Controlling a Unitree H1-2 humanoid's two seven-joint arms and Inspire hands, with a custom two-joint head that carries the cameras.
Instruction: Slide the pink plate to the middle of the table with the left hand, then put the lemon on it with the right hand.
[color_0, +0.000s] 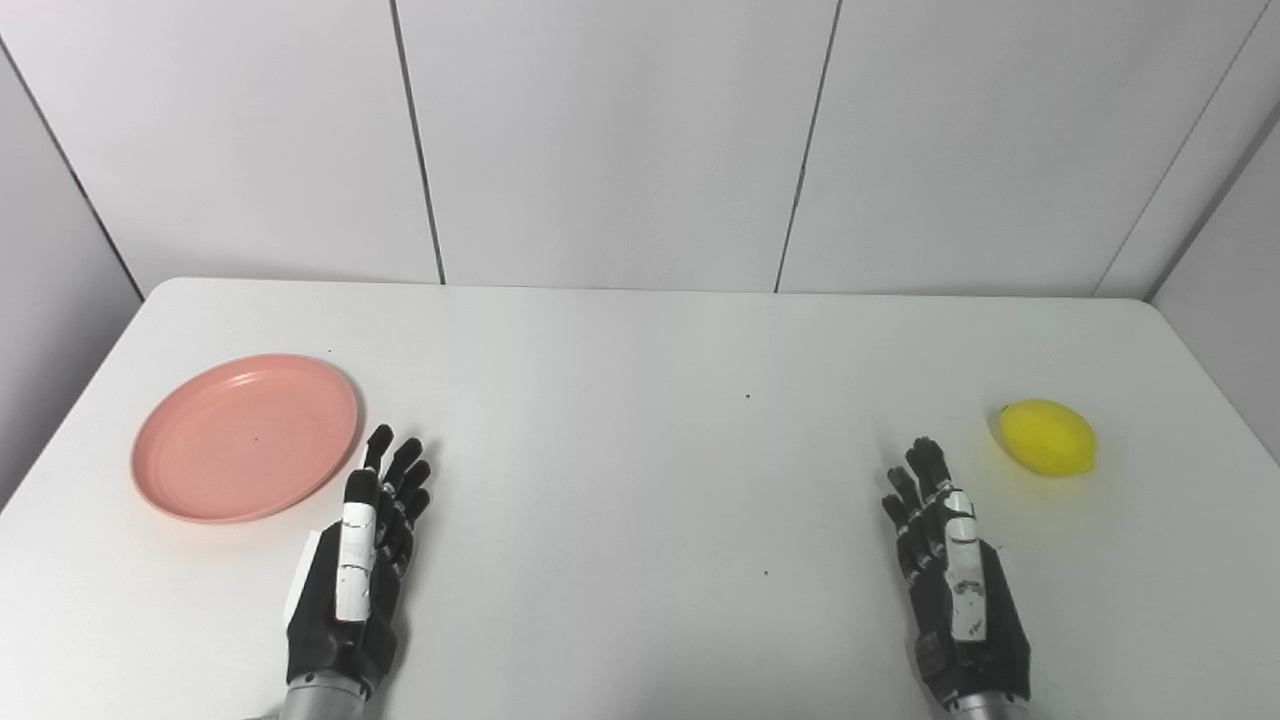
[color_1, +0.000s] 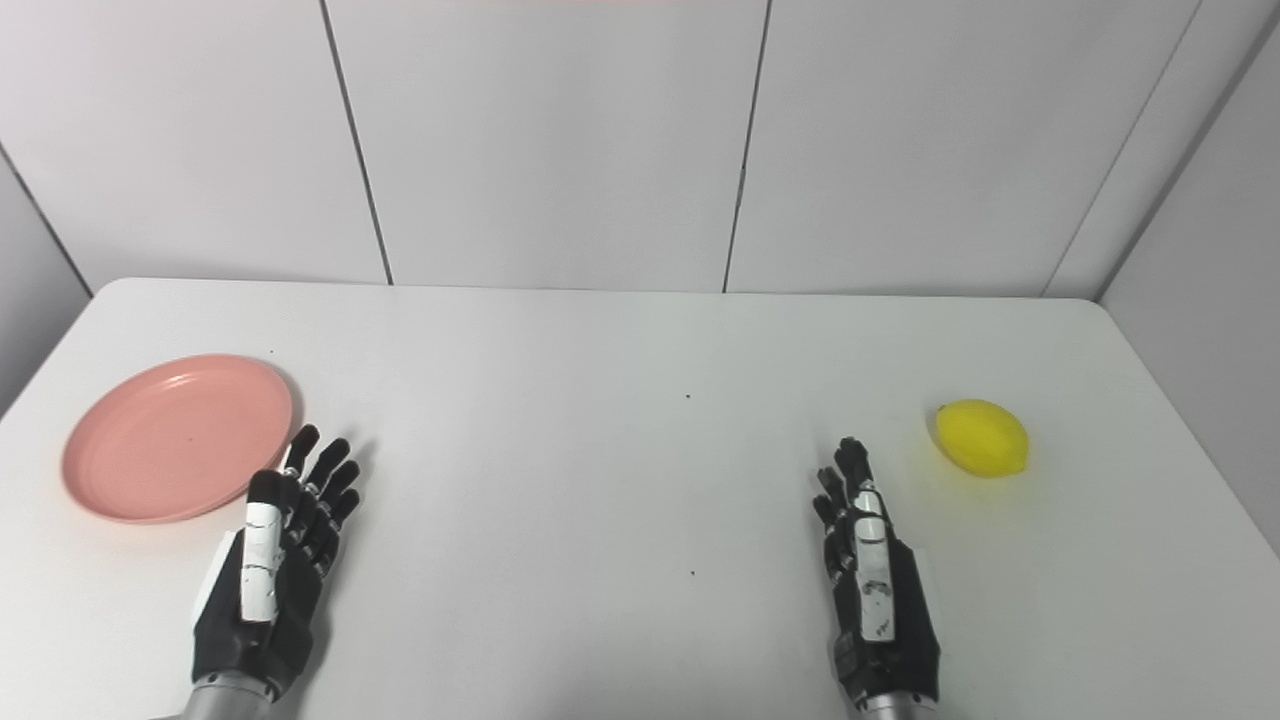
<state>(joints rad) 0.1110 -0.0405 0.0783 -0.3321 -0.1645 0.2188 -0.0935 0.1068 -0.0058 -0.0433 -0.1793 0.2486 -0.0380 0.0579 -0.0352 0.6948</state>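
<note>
White table (color_0: 640, 620): pink plate (color_0: 246, 436) at left edge, lemon (color_0: 1048, 437) far right, both untouched; left hand (color_0: 358, 570), right hand (color_0: 955, 575) empty, fingers extended.

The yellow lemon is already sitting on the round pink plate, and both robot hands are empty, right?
Not quite. The yellow lemon lies on the bare white table at the right, far from the round pink plate at the left, as the left eye view shows. The left hand and right hand are indeed empty.
</note>
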